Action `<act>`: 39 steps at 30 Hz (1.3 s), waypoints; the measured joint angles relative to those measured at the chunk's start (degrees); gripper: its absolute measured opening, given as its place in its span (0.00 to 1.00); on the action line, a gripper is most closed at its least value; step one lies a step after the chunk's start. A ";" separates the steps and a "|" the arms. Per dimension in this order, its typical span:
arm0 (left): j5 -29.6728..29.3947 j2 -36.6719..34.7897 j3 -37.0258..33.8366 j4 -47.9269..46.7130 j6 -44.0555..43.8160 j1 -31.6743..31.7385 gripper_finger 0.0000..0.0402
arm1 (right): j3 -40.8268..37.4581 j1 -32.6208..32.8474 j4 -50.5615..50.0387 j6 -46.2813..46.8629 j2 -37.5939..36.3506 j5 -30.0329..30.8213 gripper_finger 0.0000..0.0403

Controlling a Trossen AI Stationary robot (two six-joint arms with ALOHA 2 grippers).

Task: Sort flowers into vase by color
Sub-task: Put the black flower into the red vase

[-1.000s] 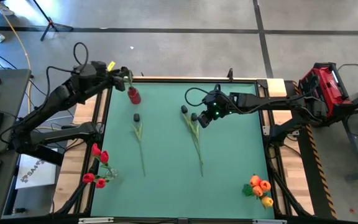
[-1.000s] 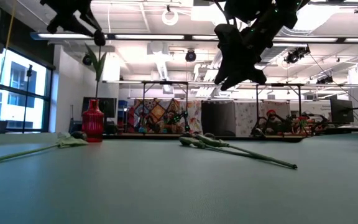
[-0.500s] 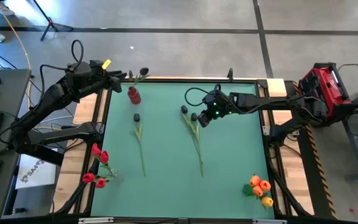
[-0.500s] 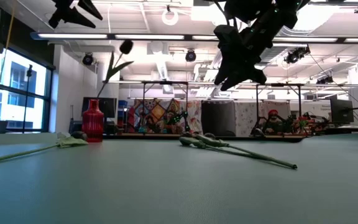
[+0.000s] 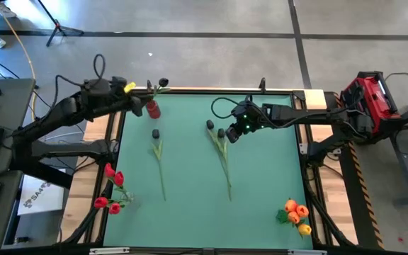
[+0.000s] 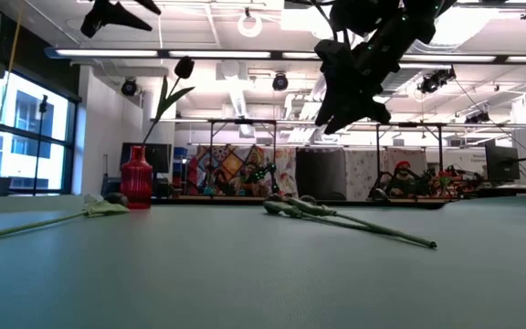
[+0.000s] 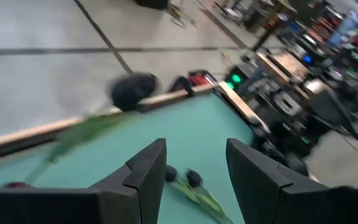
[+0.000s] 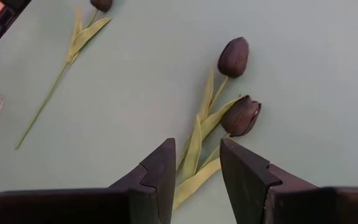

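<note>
A red vase (image 5: 152, 108) (image 6: 136, 178) stands near the table's far left edge. One black tulip (image 6: 184, 67) has its stem stuck in the vase and leans toward the far right; its head shows blurred in the left wrist view (image 7: 132, 90). My left gripper (image 5: 139, 101) (image 7: 194, 168) is open, high and just left of the vase. A single black tulip (image 5: 158, 152) lies on the mat. Two more black tulips (image 5: 220, 145) (image 8: 238, 93) lie side by side. My right gripper (image 5: 227, 134) (image 8: 196, 152) hovers open above their heads.
Red tulips in a clear vase (image 5: 112, 193) stand at the near left edge. Orange-yellow tulips (image 5: 296, 214) stand at the near right corner. The green mat (image 5: 275, 170) is bare between them. A wooden rim (image 5: 204, 90) borders the table's far side.
My left gripper has let go of the black tulip's stem above the red vase and has moved slightly toward the table's near side. The tulip stayed in the vase and tipped over, so its head now leans toward the far right.
</note>
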 joint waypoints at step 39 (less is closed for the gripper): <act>-16.07 27.64 -21.35 -6.95 -56.25 -26.59 0.26 | 0.00 -2.20 -4.68 -8.14 0.00 0.91 0.28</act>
